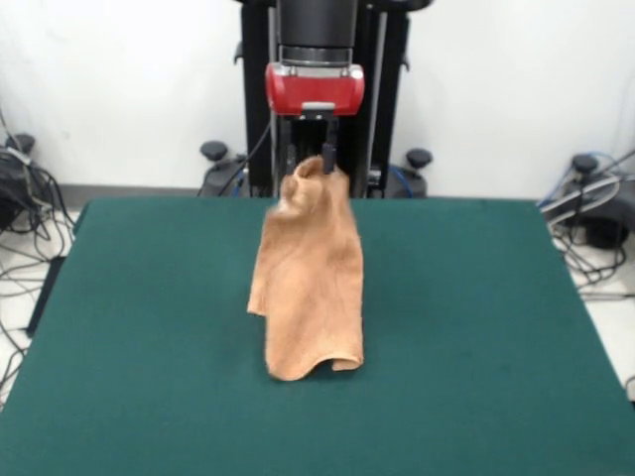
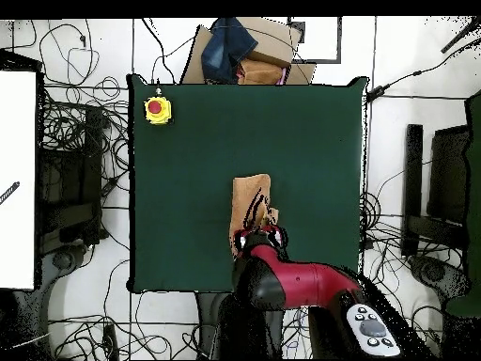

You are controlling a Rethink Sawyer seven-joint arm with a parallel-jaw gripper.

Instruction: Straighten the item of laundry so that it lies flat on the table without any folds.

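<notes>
The light orange-tan towel (image 1: 308, 283) falls from my gripper (image 1: 327, 159), which is open at its top edge above the far middle of the green table (image 1: 476, 327). The towel drapes down in long folds, and its lower edge curls close to or on the cloth. In the overhead view the towel (image 2: 250, 199) shows as a narrow strip running away from the red arm (image 2: 291, 282), and the gripper (image 2: 263, 228) sits over its near end.
A yellow box with a red button (image 2: 157, 109) stands on the table's far left corner in the overhead view. Cardboard and dark cloth (image 2: 246, 52) lie beyond the far edge. Cables (image 1: 25, 213) and stands surround the table.
</notes>
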